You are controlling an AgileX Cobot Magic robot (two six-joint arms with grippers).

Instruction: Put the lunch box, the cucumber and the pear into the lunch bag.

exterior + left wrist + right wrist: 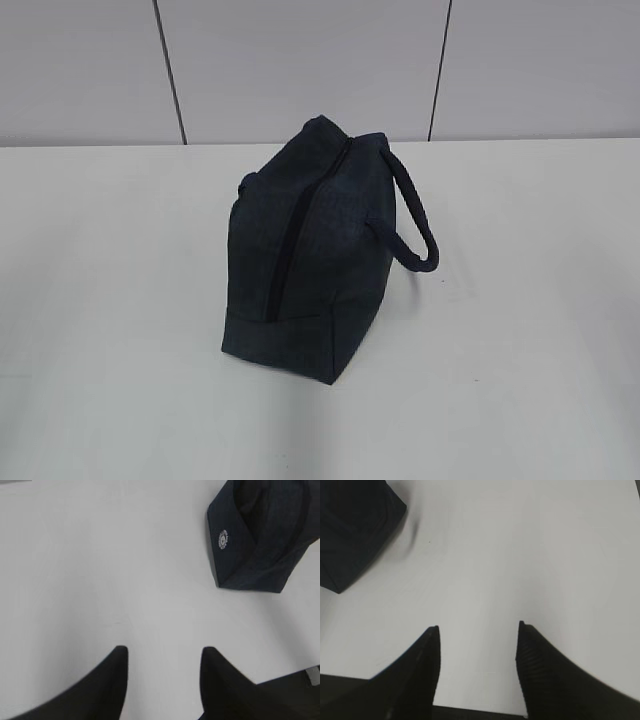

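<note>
The lunch bag [310, 250] stood zipped on the table [100, 300]. Both pincers, left [164, 652] and right [477, 630], hung apart and empty. No food showed; it was probably already in the bag.

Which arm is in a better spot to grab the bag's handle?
Probably the right gripper: the handle of the lunch bag loops out toward its side. Both it and the left gripper hang open, empty, over bare table.
</note>
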